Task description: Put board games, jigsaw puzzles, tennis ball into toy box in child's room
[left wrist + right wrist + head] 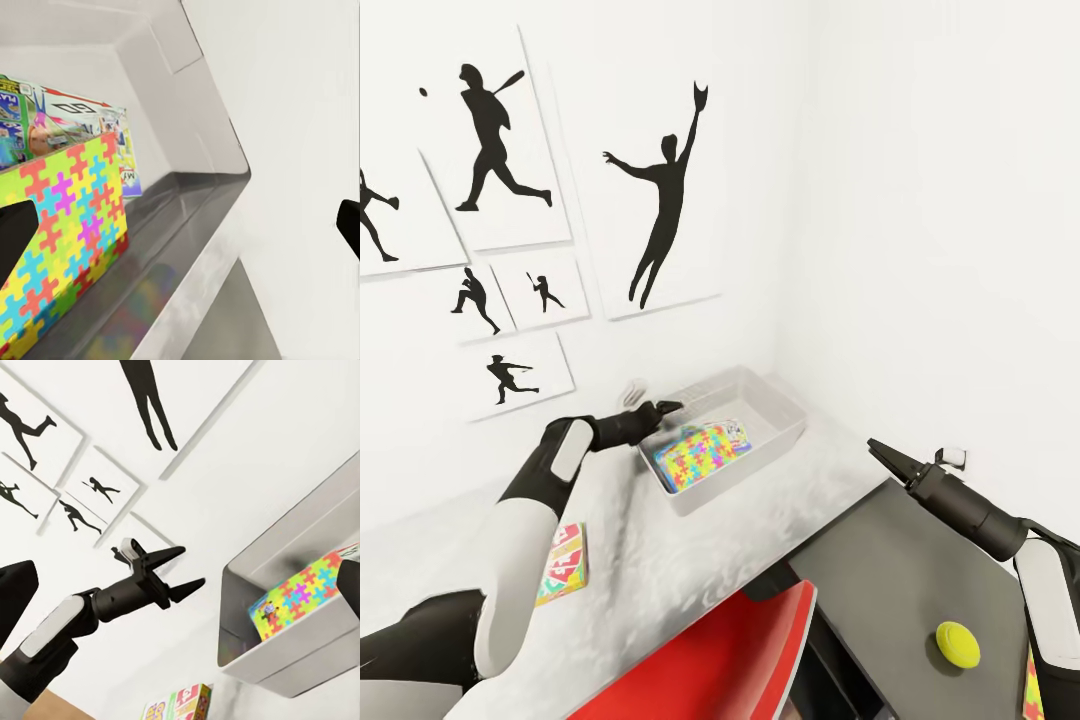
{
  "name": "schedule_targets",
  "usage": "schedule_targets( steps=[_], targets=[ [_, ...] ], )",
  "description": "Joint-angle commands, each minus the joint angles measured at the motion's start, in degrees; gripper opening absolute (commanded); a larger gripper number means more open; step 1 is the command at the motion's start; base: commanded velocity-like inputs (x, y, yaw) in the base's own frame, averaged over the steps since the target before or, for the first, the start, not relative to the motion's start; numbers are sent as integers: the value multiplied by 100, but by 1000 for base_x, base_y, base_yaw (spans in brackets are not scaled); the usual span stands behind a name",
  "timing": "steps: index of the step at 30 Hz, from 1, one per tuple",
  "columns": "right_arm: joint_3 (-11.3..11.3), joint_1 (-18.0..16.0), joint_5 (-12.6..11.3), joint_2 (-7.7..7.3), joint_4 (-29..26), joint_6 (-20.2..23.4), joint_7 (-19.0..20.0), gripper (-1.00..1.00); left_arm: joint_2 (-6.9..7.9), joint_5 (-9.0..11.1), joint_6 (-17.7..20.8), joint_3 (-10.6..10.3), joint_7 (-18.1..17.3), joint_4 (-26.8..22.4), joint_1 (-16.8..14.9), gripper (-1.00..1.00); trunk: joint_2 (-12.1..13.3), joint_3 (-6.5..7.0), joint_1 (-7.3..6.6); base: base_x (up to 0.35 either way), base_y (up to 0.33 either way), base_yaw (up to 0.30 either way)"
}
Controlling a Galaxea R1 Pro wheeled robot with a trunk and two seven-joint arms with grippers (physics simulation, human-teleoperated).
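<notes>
Toy box (785, 420): shallow grey bin w/ sloping walls, on white table (650, 570) by the wall corner. Inside, a flat jigsaw puzzle (696, 455) leans tilted, glossy printed game box (735, 432) behind it. Left gripper (660, 408) over the bin's rim, fingers spread, empty. Right gripper (880, 450) tapers to a point; can't tell if parted. Round tennis ball (957, 644) on dark-grey cabinet top (880, 570).

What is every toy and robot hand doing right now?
toy box: on the white table, no lid, toys inside.
jigsaw puzzle: in the toy box, leaning on a printed game box.
game box: in the toy box, behind the puzzle.
tennis ball: on the dark-grey cabinet top, outside the box.
red-and-yellow board game: flat on the table, outside the box.
left gripper: open, empty, over the box's rim.
right gripper: empty, open or shut unclear.
</notes>
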Motion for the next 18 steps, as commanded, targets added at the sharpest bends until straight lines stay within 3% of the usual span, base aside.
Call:
schedule_targets(
  steps=[1,6,12,15,18],
  targets=[
    [-5,-6,-3,-1,0,27,14,100,-6,-10,53,44,-20,-39,-6,100,-12,-12,4,0,0,0],
    [-5,-6,-2,1,0,22,14,100,22,-6,476,255,-36,-409,-6,100,-12,-12,4,0,0,0],
    [-5,-6,-2,0,0,19,14,100,150,-19,1329,904,-47,-1384,-3,100,-12,-12,4,0,0,0],
    [-5,-6,-2,0,0,20,14,100,449,-13,1496,1109,-47,-1728,17,100,-12,-12,4,0,0,0],
    [-5,-6,-2,-1,0,19,14,100,1059,39,1558,1186,-64,-1854,57,100,-12,-12,4,0,0,0]
  ],
)
